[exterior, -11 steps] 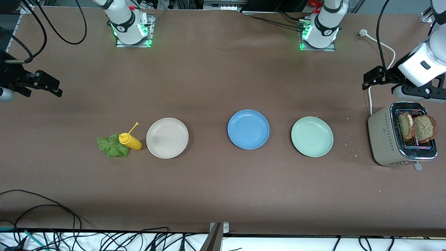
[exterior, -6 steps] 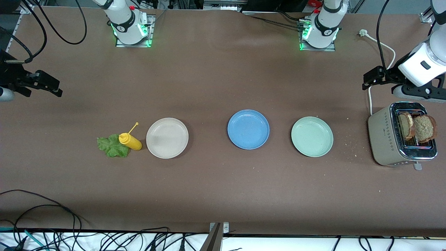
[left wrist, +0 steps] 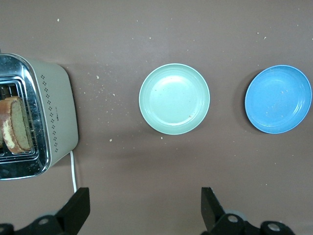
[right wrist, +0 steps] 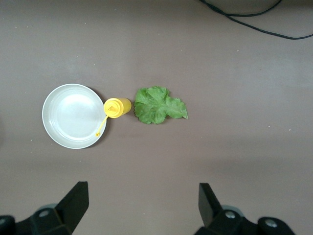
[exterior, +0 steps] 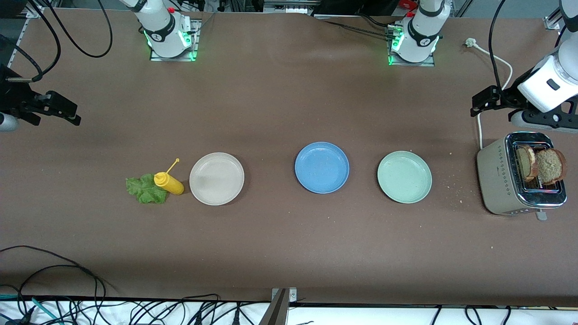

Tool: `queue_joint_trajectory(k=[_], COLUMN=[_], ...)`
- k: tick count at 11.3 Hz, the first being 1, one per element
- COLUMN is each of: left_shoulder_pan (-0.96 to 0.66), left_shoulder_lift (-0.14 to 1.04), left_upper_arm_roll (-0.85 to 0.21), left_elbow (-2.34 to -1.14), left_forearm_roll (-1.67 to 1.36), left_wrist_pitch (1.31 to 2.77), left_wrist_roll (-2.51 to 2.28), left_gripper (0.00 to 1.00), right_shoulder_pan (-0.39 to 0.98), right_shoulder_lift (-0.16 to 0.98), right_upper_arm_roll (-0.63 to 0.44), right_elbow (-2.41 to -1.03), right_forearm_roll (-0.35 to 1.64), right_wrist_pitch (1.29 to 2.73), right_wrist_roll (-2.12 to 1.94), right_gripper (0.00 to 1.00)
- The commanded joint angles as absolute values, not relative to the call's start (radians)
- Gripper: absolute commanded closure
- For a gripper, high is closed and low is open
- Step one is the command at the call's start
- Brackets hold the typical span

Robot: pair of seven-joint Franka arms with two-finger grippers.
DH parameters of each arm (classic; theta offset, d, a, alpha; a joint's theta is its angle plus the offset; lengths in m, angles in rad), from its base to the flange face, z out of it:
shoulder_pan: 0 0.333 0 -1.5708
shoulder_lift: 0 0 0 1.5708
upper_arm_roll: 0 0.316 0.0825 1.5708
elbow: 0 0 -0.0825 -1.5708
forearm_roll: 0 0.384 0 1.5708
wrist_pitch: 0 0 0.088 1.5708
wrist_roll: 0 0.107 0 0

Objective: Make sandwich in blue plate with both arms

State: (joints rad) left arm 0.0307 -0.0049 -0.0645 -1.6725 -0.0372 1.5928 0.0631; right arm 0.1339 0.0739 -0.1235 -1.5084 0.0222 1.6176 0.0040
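Left pincer (left wrist: 142, 210) and right pincer (right wrist: 139, 208), both wide open and empty, hover high; the left should descend squarely over the brown bread slices (exterior: 540, 165) in the beige toaster (exterior: 496, 180) before carrying one to the round matte blue plate (exterior: 322, 167).

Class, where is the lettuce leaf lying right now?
The lettuce leaf lies flat on the table toward the right arm's end, beside the yellow mustard bottle, which stands between it and the off-white plate.

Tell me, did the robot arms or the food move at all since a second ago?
Almost nothing moved. The left gripper, open above the table by the toaster, only drifted a tiny bit. The right gripper hangs open and waits at its end. The bread slices stayed in the toaster, the lettuce by the yellow bottle, and the blue plate stayed empty.
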Motion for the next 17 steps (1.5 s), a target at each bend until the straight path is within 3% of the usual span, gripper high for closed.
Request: queue_joint_trajectory(k=[1, 9, 11, 14, 17], left_shoulder_pan=[0.044, 0.046, 0.070, 0.130, 0.240], left_shoulder_lift=[-0.014, -0.012, -0.002, 0.090, 0.201], left_upper_arm_roll=[-0.063, -0.060, -0.060, -0.057, -0.057], left_elbow=[-1.675, -1.672, -1.667, -1.626, -1.631], left_forearm_roll=[-0.063, -0.061, 0.065, 0.156, 0.222], left_wrist_pitch=[1.586, 1.586, 1.594, 1.621, 1.783], left_wrist_roll=[0.086, 0.086, 0.093, 0.136, 0.317], left_gripper=[0.00, 0.00, 0.00, 0.00, 0.00], right_shoulder_pan=[0.132, 0.132, 0.132, 0.133, 0.132], right_shoulder_lift=[0.075, 0.075, 0.075, 0.075, 0.075], right_upper_arm_roll=[-0.126, -0.126, -0.126, -0.126, -0.126], right_elbow=[-1.488, -1.488, -1.489, -1.488, -1.488], right_forearm_roll=[0.038, 0.040, 0.040, 0.038, 0.038], right_wrist_pitch=[1.595, 1.595, 1.591, 1.586, 1.586], right_wrist_roll=[0.003, 0.002, 0.002, 0.003, 0.002], right_gripper=[0.00, 0.00, 0.00, 0.00, 0.00])
